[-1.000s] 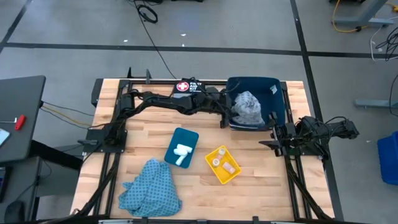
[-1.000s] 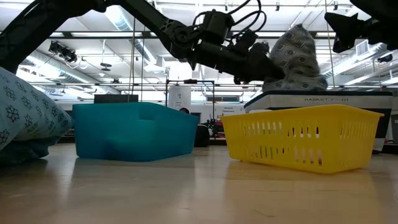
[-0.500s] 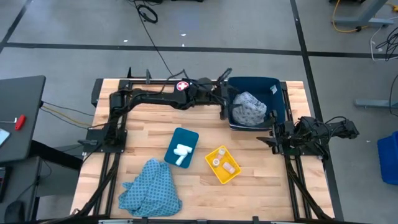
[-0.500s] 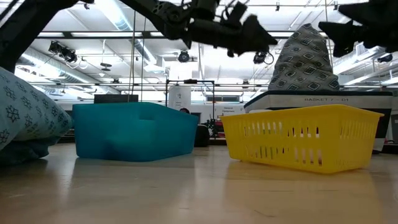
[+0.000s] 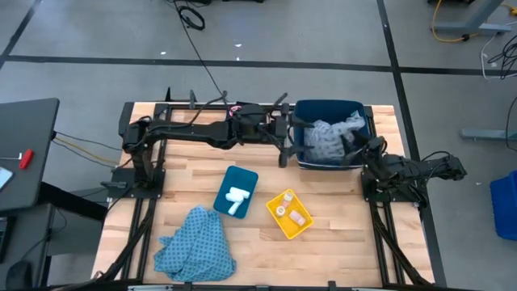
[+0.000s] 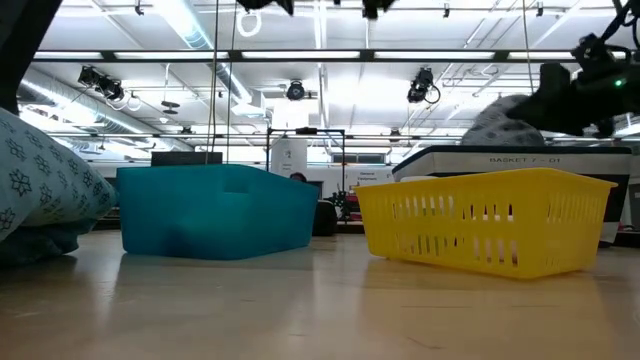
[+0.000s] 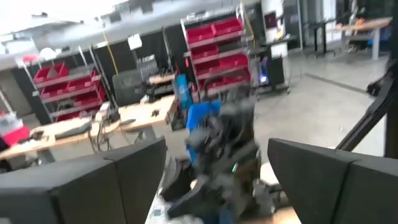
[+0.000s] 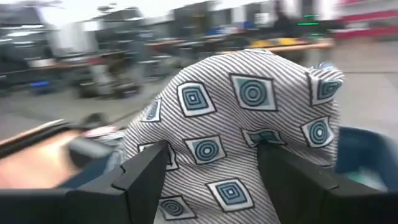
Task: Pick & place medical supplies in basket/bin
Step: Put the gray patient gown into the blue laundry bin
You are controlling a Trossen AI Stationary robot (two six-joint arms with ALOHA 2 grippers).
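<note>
One light-blue patterned soft cloth (image 5: 325, 139) lies heaped in the dark blue bin (image 5: 362, 107) at the table's back right, so that item looks delivered. Right gripper (image 5: 363, 149) is at the bin's near corner, fingers apart around cloth folds, likely tucking it in. Left gripper (image 5: 284, 139) hangs beside the bin, fingers spread, empty. Second blue cloth (image 5: 196, 245) sits front left; white rolls in a teal tray (image 5: 245, 177), vials in a yellow basket (image 5: 300, 229).

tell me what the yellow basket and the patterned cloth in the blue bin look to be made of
The yellow basket looks like rigid moulded plastic: slotted walls, an even rim, a slight gloss. The patterned cloth in the blue bin looks like soft woven fabric, matte, printed with stripes and squares; it drapes and folds loosely.
</note>
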